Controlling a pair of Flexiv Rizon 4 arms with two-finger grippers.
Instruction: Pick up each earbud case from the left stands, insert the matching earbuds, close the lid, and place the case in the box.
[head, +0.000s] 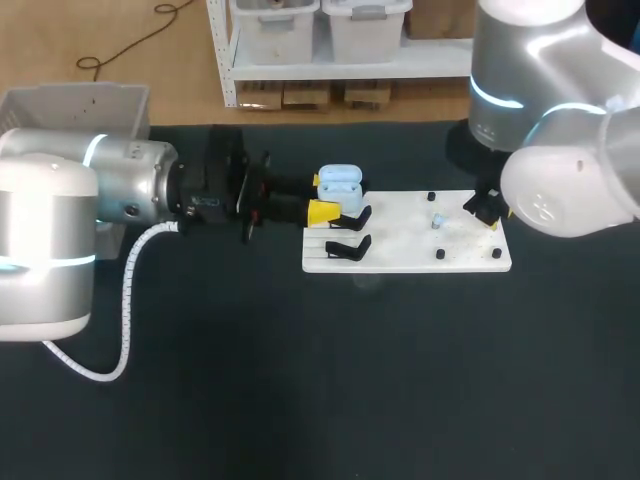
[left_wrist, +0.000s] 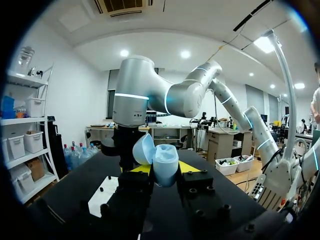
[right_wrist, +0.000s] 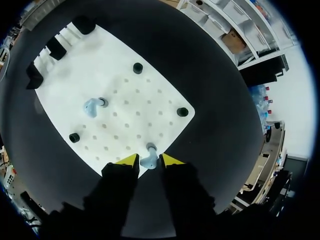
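A light blue earbud case (head: 338, 181) with its lid up is held above the left end of the white board (head: 400, 255); my left gripper (head: 320, 197) is shut on it. In the left wrist view the case (left_wrist: 165, 165) sits between the fingers of the left gripper (left_wrist: 165, 168). My right gripper (right_wrist: 149, 161) is down at the board's right edge, its yellow tips open on either side of a light blue earbud (right_wrist: 148, 161) standing on a peg. A second earbud (right_wrist: 92, 107) (head: 438, 221) rests mid-board. In the head view the right gripper (head: 491, 211) is partly hidden by the arm.
Black case stands (head: 349, 246) sit at the board's left end, near my left fingers. Small black pegs (right_wrist: 182, 111) dot the board (right_wrist: 120, 85). A grey box (head: 78, 108) stands at the far left behind my left arm. Dark table (head: 320, 380) stretches in front.
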